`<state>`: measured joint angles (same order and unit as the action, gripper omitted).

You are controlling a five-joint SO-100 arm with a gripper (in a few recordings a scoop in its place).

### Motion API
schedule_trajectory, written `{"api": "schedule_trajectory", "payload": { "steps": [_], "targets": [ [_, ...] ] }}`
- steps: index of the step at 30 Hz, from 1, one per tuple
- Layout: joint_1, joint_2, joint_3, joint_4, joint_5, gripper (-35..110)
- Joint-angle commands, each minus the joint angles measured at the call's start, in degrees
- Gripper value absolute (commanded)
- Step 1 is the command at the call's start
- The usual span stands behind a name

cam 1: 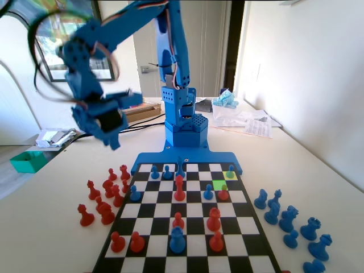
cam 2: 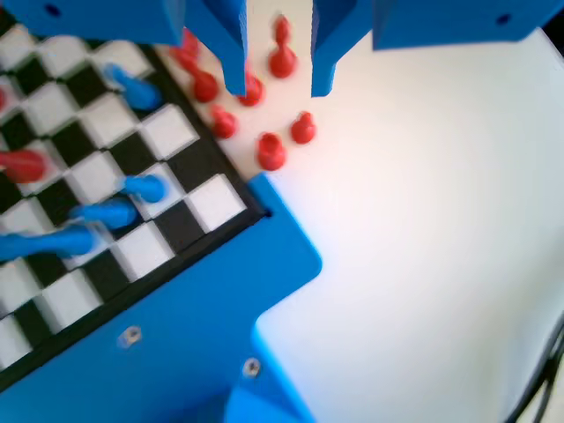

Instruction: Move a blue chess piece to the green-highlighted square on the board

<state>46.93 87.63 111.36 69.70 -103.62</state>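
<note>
In the fixed view the green-highlighted square (cam 1: 218,184) lies near the board's (cam 1: 187,233) far right corner. A small blue pawn (cam 1: 230,170) stands on the pale yellow square just behind it, and another blue pawn (cam 1: 209,192) stands diagonally in front and to the left of the green square. A red pawn (cam 1: 223,193) sits at its near edge. My gripper (cam 1: 111,135) hangs high, left of the board's far left corner, blurred by motion. In the wrist view the gripper (cam 2: 278,86) is open with nothing between its jaws, over red pieces (cam 2: 270,152) on the table beside the board's corner (cam 2: 220,201).
Captured red pieces (cam 1: 105,196) cluster on the table left of the board, and captured blue pieces (cam 1: 290,219) lie to its right. Red and blue pieces are scattered across the board. A green bin (cam 1: 28,161) sits at the far left and papers (cam 1: 250,120) at the far right.
</note>
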Motion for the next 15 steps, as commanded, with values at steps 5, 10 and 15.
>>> {"api": "schedule_trajectory", "payload": {
  "steps": [5,10,15],
  "targets": [
    [-16.26,17.05,3.25,2.46,12.48,11],
    [-29.62,23.55,8.79,-1.05,22.85,10],
    [-39.90,26.46,12.04,-4.31,30.85,10]
  ]
}}
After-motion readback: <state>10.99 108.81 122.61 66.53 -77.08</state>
